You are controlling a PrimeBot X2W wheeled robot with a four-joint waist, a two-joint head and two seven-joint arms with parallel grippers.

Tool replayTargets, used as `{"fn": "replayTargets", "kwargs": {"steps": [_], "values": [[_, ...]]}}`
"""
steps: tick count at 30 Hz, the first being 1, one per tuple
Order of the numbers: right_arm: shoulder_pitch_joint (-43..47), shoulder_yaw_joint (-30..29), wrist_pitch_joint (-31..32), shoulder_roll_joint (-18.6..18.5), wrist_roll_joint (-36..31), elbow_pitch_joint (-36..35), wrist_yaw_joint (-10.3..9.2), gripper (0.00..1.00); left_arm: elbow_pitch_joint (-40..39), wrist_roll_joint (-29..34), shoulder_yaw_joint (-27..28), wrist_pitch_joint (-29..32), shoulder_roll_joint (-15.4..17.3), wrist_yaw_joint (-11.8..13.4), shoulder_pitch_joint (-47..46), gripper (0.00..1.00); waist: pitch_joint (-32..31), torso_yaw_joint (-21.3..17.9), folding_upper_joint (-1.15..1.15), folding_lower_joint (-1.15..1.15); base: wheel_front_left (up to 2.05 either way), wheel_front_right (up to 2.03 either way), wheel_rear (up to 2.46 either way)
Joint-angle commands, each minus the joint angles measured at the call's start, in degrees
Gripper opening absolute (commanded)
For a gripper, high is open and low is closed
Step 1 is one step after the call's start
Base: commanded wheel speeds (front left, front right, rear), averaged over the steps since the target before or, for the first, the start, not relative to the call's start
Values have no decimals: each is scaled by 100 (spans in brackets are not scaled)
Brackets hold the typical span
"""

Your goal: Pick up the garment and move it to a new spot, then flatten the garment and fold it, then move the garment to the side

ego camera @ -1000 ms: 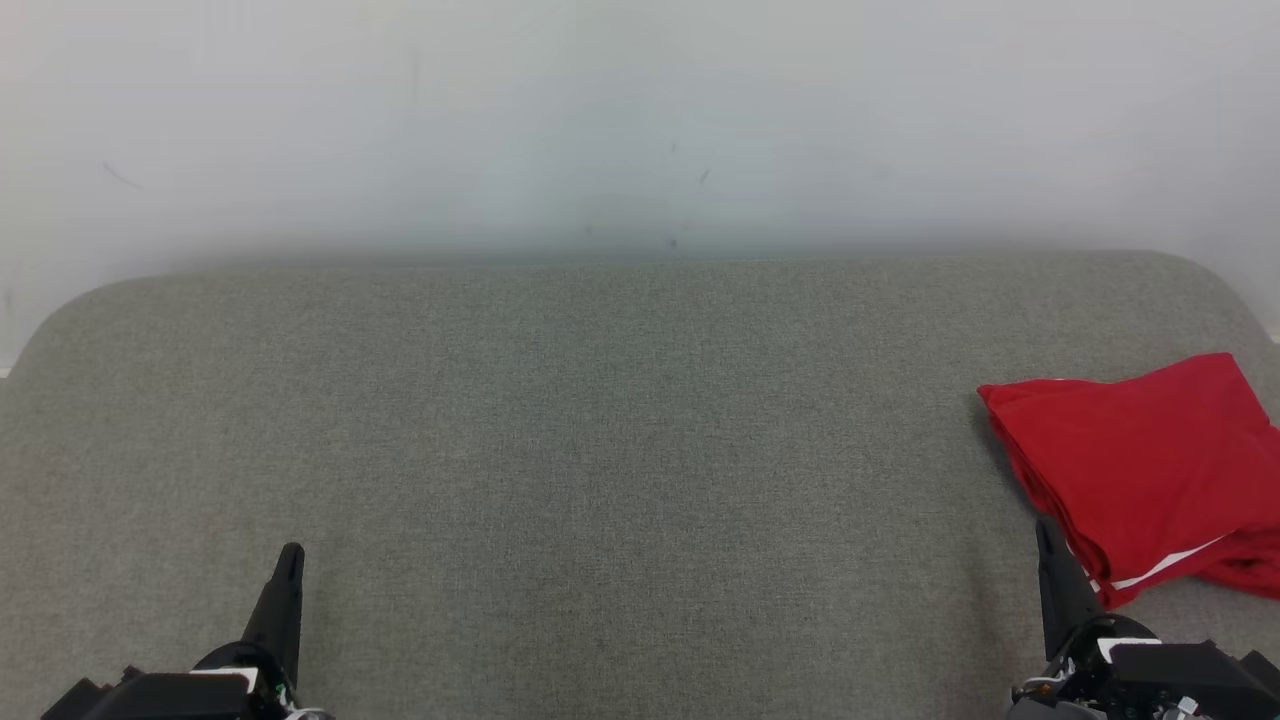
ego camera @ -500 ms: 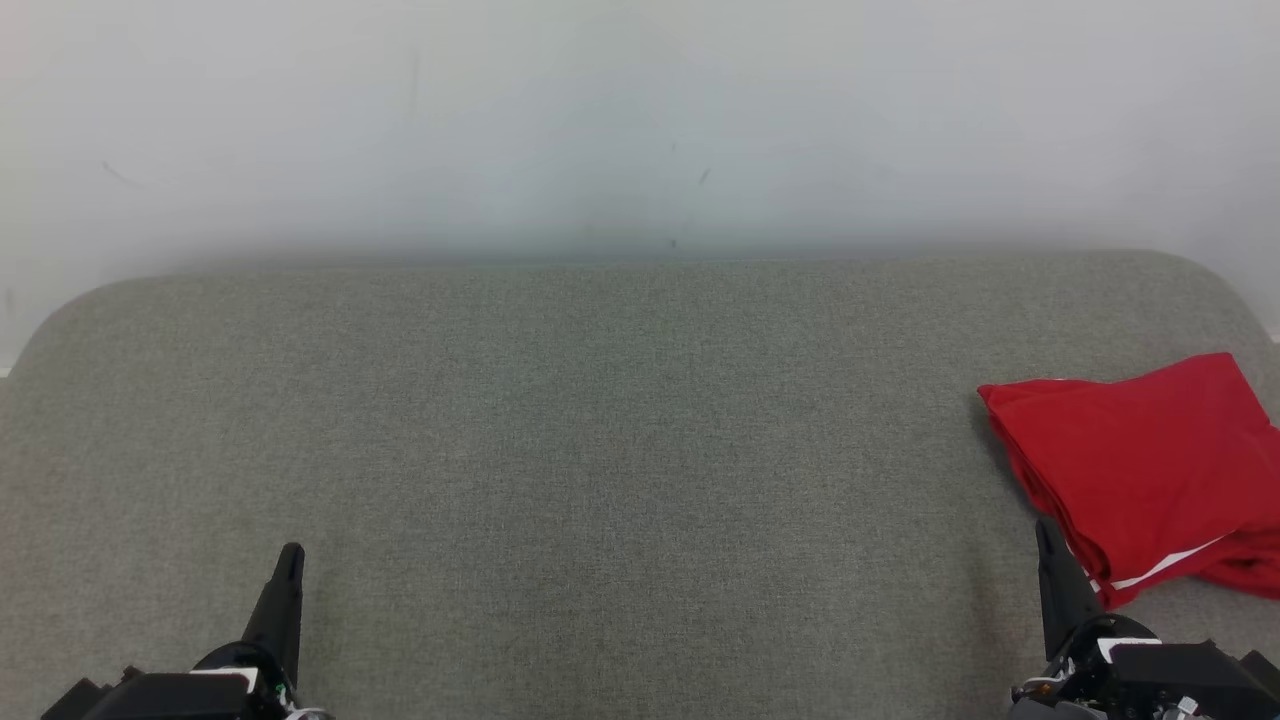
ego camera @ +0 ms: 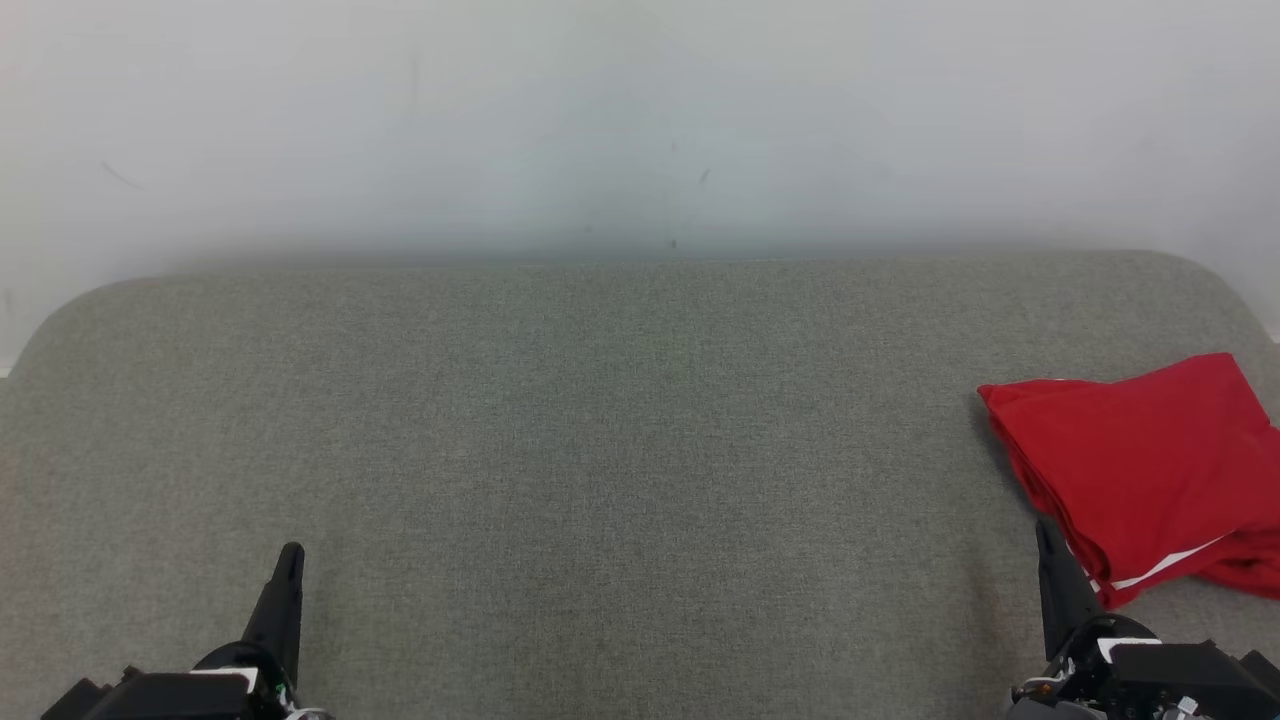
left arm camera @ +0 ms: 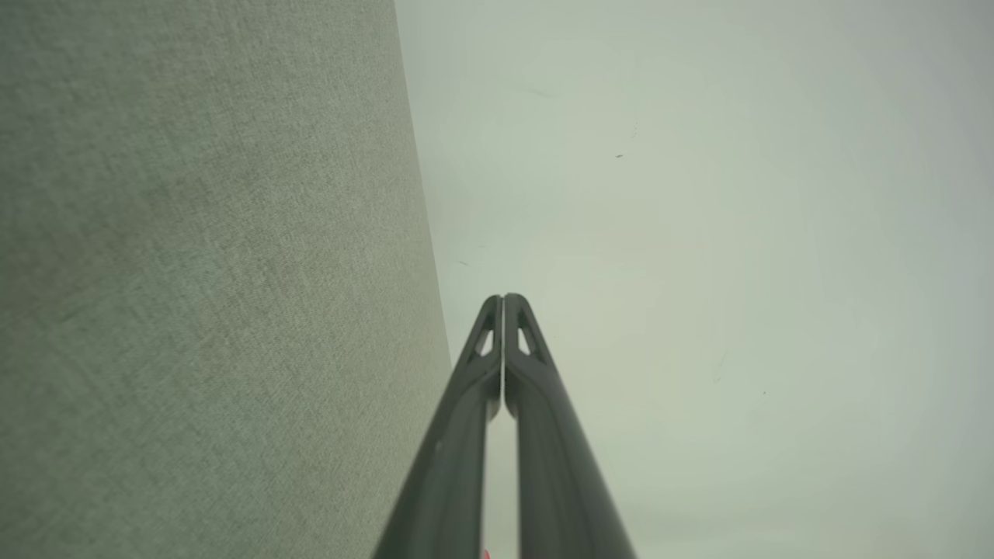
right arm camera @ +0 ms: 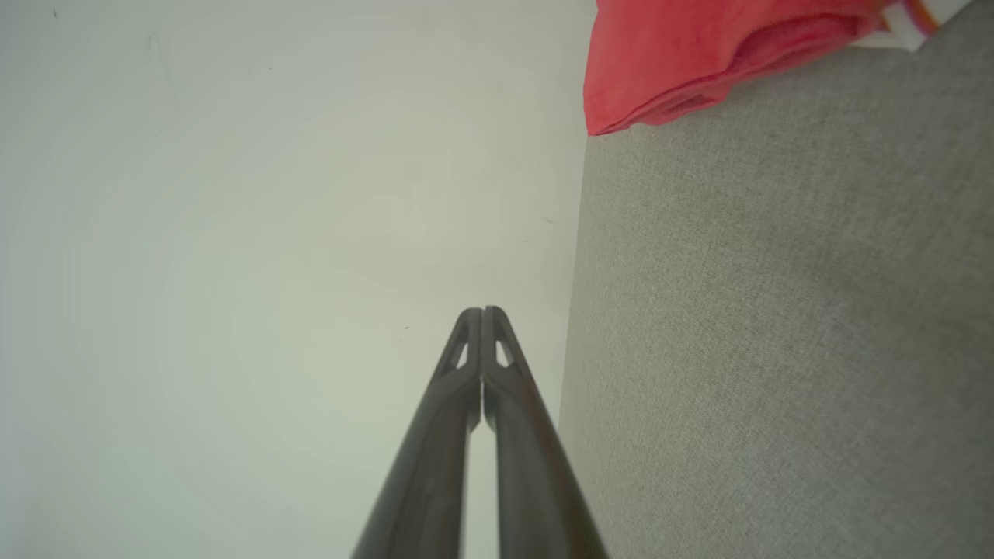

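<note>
A red garment [ego camera: 1140, 465] with a white stripe lies folded at the right edge of the grey fabric surface [ego camera: 620, 450]. The right wrist view catches the garment [right arm camera: 699, 54] at its top right. My right gripper [ego camera: 1045, 530] is shut and empty at the lower right, its tip just left of the garment's near corner. My left gripper [ego camera: 291, 552] rests shut and empty at the lower left, far from the garment. In each wrist view the fingertips meet: left gripper [left arm camera: 503, 299], right gripper [right arm camera: 481, 312].
A pale wall [ego camera: 640, 120] rises behind the grey surface, whose far corners are rounded. The garment reaches the right border of the head view.
</note>
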Motion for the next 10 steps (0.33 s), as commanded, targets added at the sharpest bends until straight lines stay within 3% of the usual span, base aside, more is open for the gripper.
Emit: {"fn": "replayTargets", "kwargs": {"steps": [1,10], "values": [[-55,-2,13,-1,23,-6,6,0,-6,-41,22,3,-9,-14,-27,0,0,0,-1,0,0,0,0],[-55,-2,13,-1,23,-6,6,0,-6,-41,22,3,-9,-14,-27,0,0,0,-1,0,0,0,0]]}}
